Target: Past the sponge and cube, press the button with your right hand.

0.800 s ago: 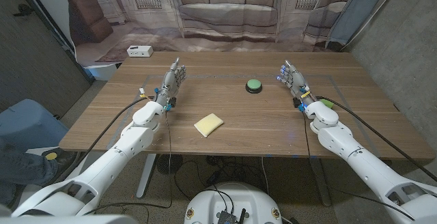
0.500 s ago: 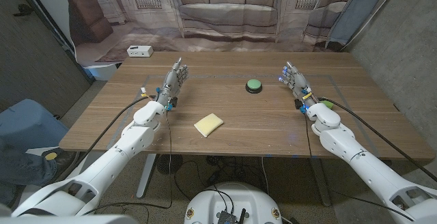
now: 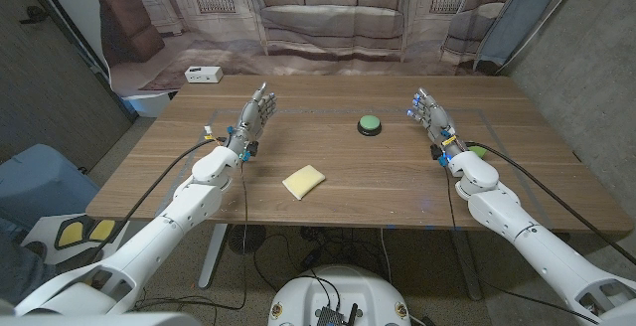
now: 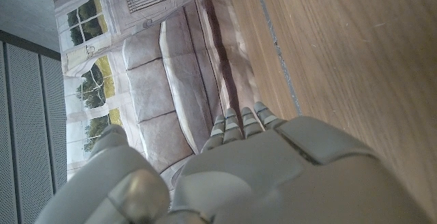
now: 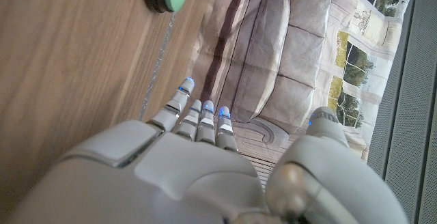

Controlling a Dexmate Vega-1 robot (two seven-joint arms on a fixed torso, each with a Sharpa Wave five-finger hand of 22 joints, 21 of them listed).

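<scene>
- Sponge (image 3: 304, 181), yellow, lies nearest on the table (image 3: 378, 182), left of centre; it looks soft and light, likely to skid if brushed, so I'd keep clear of it. No cube shows on the table.
- Left hand (image 3: 252, 119) stands at the table's left, further back than the sponge, fingers up and a little apart, holding nothing; it has no part in the press.
- Right hand (image 3: 431, 117) stands at the table's right at about the same depth, fingers straight and slightly spread, empty; the right wrist view shows its fingertips (image 5: 186, 85) pointing far, toward the couch backdrop.
- Button (image 3: 370, 124) sits right of centre, slightly farther than the sponge and level with the right hand, to that hand's left and apart from it.
- Button looks rigid: a green dome on a low black base, small and probably light, so it may slide under a sideways shove.
- No gripping is called for; best contact is the dome's top, pushed straight down with the fingertips or palm.
- From where it stands, the right hand would need to travel left and come down over the dome.
</scene>
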